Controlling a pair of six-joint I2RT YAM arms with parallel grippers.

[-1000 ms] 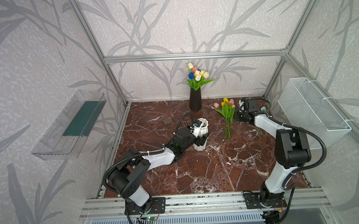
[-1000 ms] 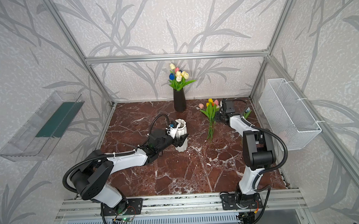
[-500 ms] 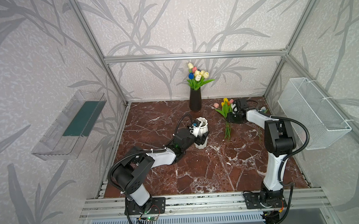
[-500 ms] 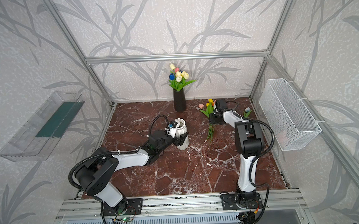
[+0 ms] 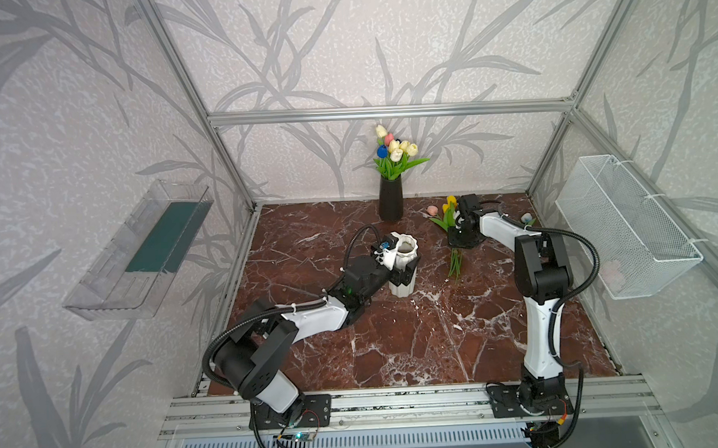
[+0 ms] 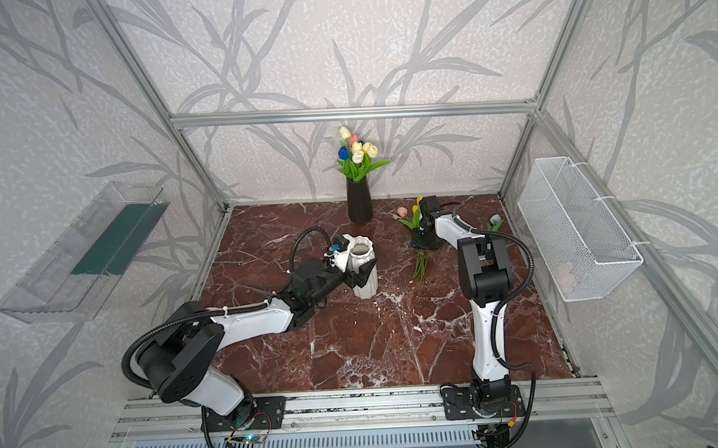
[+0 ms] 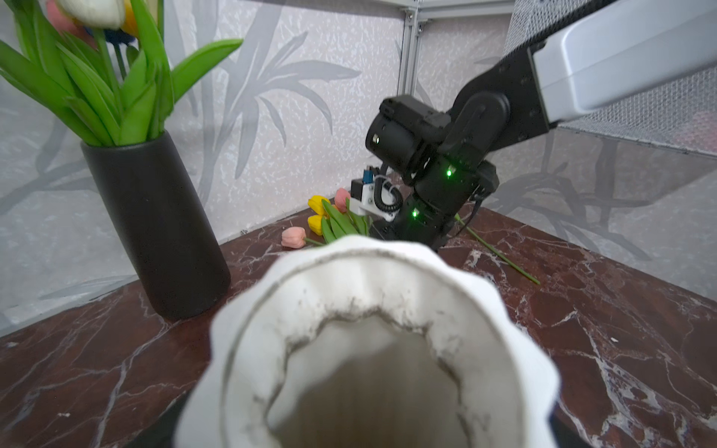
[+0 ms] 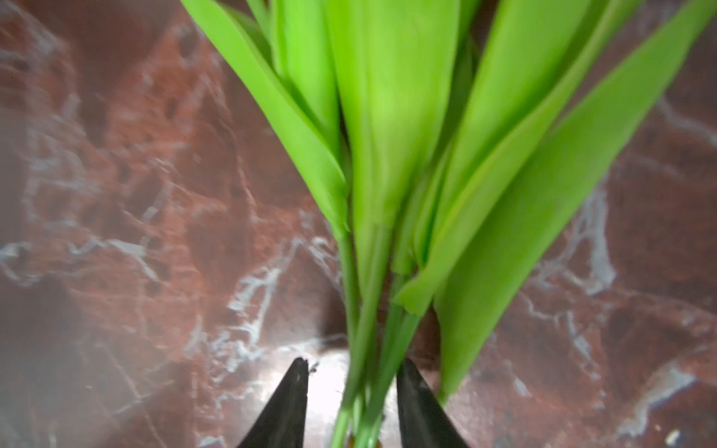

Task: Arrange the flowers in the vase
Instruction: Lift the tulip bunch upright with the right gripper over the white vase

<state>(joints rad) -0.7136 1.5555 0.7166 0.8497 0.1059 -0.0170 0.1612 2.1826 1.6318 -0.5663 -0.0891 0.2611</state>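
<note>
White vase (image 5: 401,287) stands upright near the middle of the worktop (image 5: 396,348); I take it as my reference. Its mouth looks empty in the left wrist view. Left pincer (image 5: 405,271) straddles its body, jaws spread wide, one on each side. I cannot tell whether they press on the wall or stand just off it.

Loose flowers (image 5: 455,266) lie flat in a bunch to the right of the white vase in both top views, well apart from it, heads toward the back wall. One stray flower (image 5: 527,217) lies farther right again. A black vase (image 5: 390,200) behind the white vase already holds a bunch.

Right pincer (image 8: 351,391) is down over the loose bunch. Jaws are apart with the stems (image 8: 368,329) between them. A bright gap shows on one side, so not clamped.

Handling, my judgement: artificial tulips, light, stems thin and springy, leaves (image 8: 388,116) soft and smooth. Leaves would slide or fold in a grip. Best hold is on the bare stems below the leaves, where the jaws now sit, with all stems gathered. One stem may splay or slip out on the lift. The white vase looks light enough to tip, so bracing it matters.
</note>
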